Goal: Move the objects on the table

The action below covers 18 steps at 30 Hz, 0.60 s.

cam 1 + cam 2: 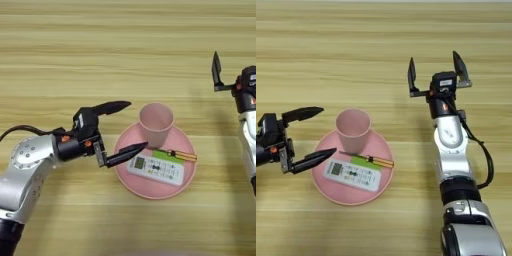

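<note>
A pale pink cup (156,123) stands upright on the back part of a wide pink plate (150,189). On the plate lie a white remote control (155,169), a thin screwdriver with an orange-yellow handle (176,154) and a green block (165,156) mostly hidden under the remote. My left gripper (130,126) is open just left of the cup, its lower finger (125,154) over the plate's left rim. My right gripper (436,72) is open, raised above bare table to the right of the plate, holding nothing.
The light tan wooden table (125,60) fills the view. My right forearm (453,165) rises along the right side, and a black cable (487,167) loops beside it. The left arm (30,170) enters from the lower left.
</note>
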### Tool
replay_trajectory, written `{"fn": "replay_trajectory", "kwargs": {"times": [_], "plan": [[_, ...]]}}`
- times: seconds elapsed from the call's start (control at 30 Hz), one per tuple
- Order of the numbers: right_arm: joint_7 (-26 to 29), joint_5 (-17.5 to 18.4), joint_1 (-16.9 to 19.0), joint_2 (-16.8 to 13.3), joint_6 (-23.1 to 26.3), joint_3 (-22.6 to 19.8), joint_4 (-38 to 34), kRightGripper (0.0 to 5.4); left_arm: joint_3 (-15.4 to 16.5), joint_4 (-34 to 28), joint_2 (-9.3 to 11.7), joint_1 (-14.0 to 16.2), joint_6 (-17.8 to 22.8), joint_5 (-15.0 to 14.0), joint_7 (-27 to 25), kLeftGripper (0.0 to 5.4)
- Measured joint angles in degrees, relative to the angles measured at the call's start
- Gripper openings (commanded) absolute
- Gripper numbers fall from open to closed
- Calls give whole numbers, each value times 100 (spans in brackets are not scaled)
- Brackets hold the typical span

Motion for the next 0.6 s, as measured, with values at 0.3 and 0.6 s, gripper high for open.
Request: {"fn": "replay_trajectory", "kwargs": {"times": [0.3, 0.6], "plan": [[-10, -22, 0, 56, 69, 26, -29, 537, -251, 452, 55, -6, -22, 643, 88, 540], [-18, -47, 0, 85, 103, 50, -29, 537, -426, 853, 53, -64, -143, 1106, 184, 540]]}}
